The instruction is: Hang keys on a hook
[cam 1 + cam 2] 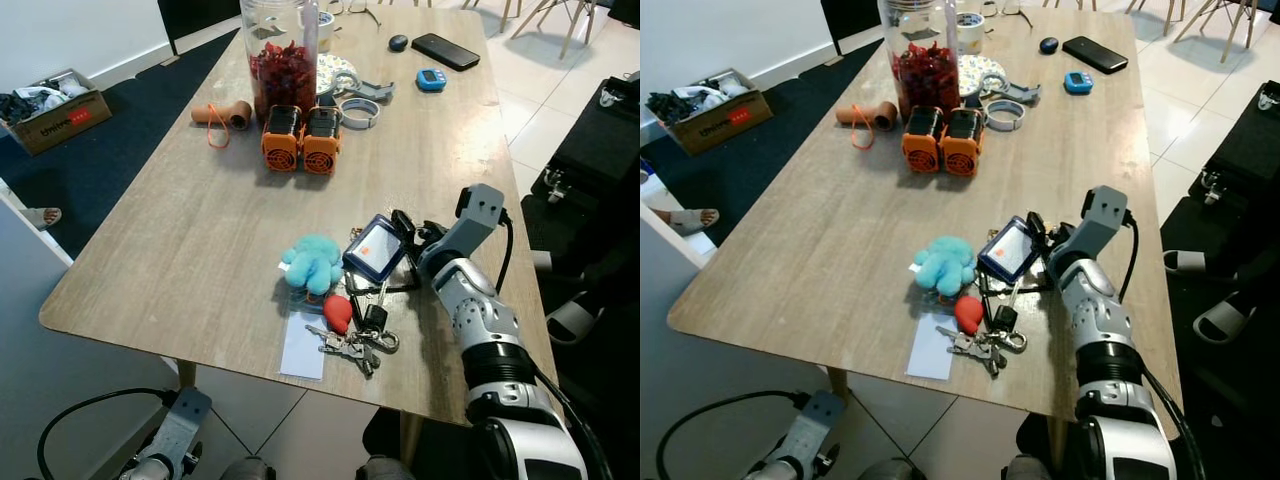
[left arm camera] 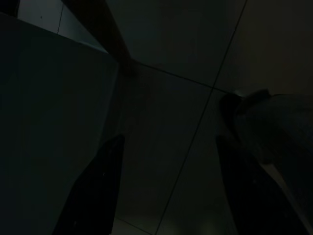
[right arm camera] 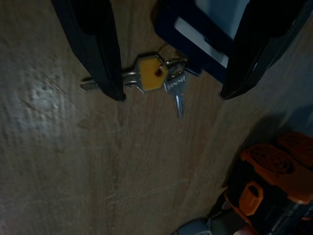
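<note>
Your right end effector [image 3: 168, 93] is down at the surface [image 1: 190, 240] with its two black fingers [image 3: 93, 49] spread wide apart, gripping nothing; its wrist view looks past them at a yellow-headed key [image 3: 149, 78] and a silver key [image 3: 177, 93] lying flat on the wood beside a dark blue card holder [image 3: 195, 34]. From the head views, that card holder [image 1: 377, 248] sits just left of the end effector, near the right side of the surface, with a bunch of keys [image 1: 352, 345] nearer you, touching a red tag [image 1: 338, 312] and next to a white card [image 1: 304, 345]. A blue plush toy [image 1: 312, 262] lies just left of the holder. Farther off stand two orange packs [image 1: 302, 140] and a jar [image 1: 281, 60]. Your left end effector [image 2: 168, 191] hangs below the surface in shade, fingers apart.
</note>
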